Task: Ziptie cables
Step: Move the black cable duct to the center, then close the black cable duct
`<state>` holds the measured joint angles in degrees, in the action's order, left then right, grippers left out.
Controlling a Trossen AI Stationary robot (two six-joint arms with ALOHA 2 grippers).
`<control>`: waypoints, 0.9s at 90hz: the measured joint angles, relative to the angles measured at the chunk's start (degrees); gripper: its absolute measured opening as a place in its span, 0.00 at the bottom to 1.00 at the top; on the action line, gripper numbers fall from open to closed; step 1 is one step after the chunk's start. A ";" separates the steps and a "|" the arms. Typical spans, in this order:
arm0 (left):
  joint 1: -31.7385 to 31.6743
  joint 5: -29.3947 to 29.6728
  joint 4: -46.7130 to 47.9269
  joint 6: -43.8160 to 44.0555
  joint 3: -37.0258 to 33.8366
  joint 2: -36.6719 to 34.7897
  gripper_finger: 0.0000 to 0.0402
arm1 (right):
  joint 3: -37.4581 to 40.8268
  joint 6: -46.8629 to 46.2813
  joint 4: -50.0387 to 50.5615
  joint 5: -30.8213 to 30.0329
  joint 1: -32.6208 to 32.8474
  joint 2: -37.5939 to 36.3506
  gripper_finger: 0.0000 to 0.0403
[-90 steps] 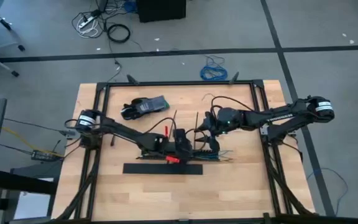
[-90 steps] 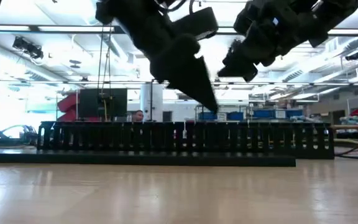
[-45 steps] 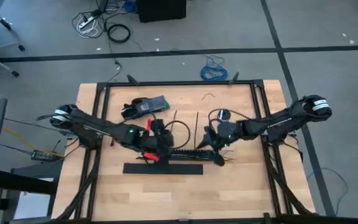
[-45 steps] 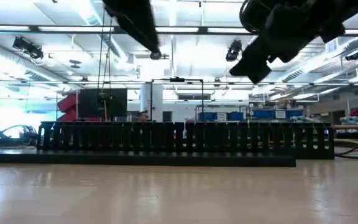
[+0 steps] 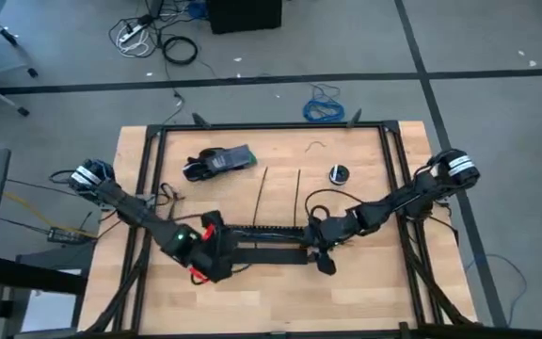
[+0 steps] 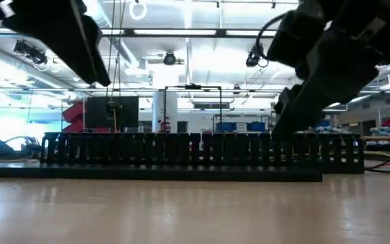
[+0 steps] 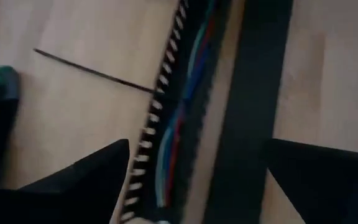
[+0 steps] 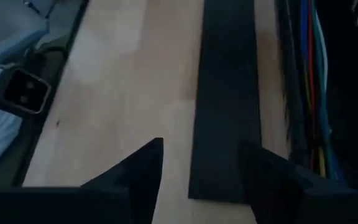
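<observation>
Both open, empty: left gripper (image 5: 216, 266) and right gripper (image 5: 323, 261) at channel (image 5: 262, 229) ends. Cables (image 7: 178, 127) inside channel, zipties (image 5: 298, 195) behind it. Suggest grabbing one ziptie squarely mid-strip.

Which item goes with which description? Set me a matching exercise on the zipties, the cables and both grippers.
Column one:
1. zipties
2. cables
3. left gripper
4. right gripper

Column two:
a. lying along the slotted channel
b. open, by the right end of the flat black strip
c. side by side on bare wood
d. open, by the strip's left end

Pairs: 1-c, 2-a, 3-d, 4-b
</observation>
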<state>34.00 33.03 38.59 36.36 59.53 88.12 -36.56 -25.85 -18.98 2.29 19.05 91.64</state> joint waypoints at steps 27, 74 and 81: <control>-0.03 4.89 -12.50 -0.14 -10.30 0.02 0.91 | -0.07 -0.81 -0.12 -1.39 -3.67 1.00 0.49; -1.36 11.87 -9.82 0.14 -12.57 -5.21 0.91 | 0.02 4.53 -6.86 0.06 -7.08 1.15 0.47; -1.36 13.08 -9.74 0.08 -12.55 -6.38 0.91 | 0.02 4.96 -6.99 -4.10 -5.48 1.15 0.47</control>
<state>32.64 46.11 28.85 36.45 46.98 81.74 -36.53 -20.89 -25.97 -1.81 13.57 92.79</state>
